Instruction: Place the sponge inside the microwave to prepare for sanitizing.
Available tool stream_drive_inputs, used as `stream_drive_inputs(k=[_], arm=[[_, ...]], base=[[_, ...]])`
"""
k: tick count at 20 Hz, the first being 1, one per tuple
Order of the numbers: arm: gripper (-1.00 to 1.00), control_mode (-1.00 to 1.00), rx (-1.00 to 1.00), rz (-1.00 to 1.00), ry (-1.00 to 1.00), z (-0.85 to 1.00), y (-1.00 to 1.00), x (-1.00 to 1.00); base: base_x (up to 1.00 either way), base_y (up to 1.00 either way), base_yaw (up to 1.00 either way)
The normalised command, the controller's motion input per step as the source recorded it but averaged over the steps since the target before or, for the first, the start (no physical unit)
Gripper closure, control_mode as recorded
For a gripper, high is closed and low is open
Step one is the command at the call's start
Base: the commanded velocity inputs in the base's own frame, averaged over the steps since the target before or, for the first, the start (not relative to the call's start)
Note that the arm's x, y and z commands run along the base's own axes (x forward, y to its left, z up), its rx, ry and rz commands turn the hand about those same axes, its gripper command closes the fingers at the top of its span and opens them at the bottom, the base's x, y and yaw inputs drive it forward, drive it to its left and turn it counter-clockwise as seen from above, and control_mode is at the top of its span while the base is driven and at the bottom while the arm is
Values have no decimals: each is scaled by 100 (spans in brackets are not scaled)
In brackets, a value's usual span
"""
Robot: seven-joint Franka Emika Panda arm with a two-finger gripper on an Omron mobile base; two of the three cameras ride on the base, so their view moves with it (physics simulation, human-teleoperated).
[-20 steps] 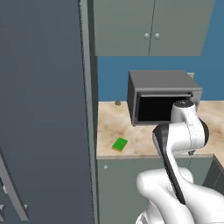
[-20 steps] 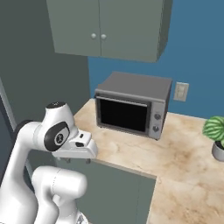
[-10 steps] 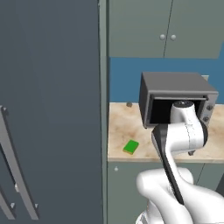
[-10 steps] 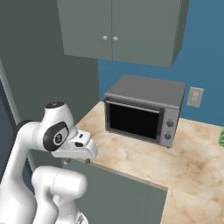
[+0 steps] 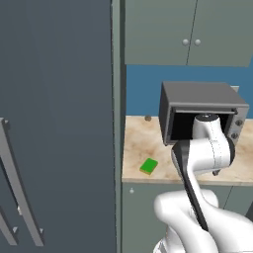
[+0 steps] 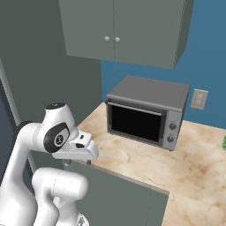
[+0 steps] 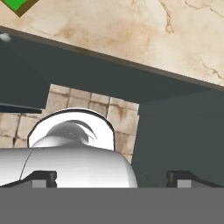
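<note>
The sponge [image 5: 148, 166], a small bright-green block, lies flat near the front left corner of the beige counter [image 5: 141, 141]. In the hand view a corner of the sponge [image 7: 16, 4] shows at the top left. My gripper [image 5: 216, 173] hangs in front of the counter's edge, well to the right of the sponge and pointing down. In the right base view the gripper [image 6: 77, 162] sits just off the counter's front. In the hand view the gripper [image 7: 113, 177] is open, its tips far apart with nothing between them. The microwave is out of view.
A freestanding grey box oven [image 5: 202, 111] [image 6: 145, 112] stands at the back of the counter. A tall dark grey panel [image 5: 54, 123] rises left of the counter. Upper cabinets [image 6: 119, 31] hang above. Lower cabinet fronts [image 7: 175, 131] lie below the counter edge.
The whole scene has slid to the right in both base views, so the base has driven. The arm keeps its pose and the sponge stays put on the counter.
</note>
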Motion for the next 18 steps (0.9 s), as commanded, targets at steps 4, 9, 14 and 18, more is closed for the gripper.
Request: stream_drive_inputs(k=[4, 9, 14, 18], arm=[[-100, 100, 0, 0, 0, 0, 0, 0], [-100, -100, 0, 0, 0, 0, 0, 0], [-100, -100, 0, 0, -1, 0, -1, 0], [-100, -100, 10, -12, -21, 8, 38, 8]], base=[[0, 0, 0], [0, 0, 0], [0, 0, 0], [0, 0, 0]])
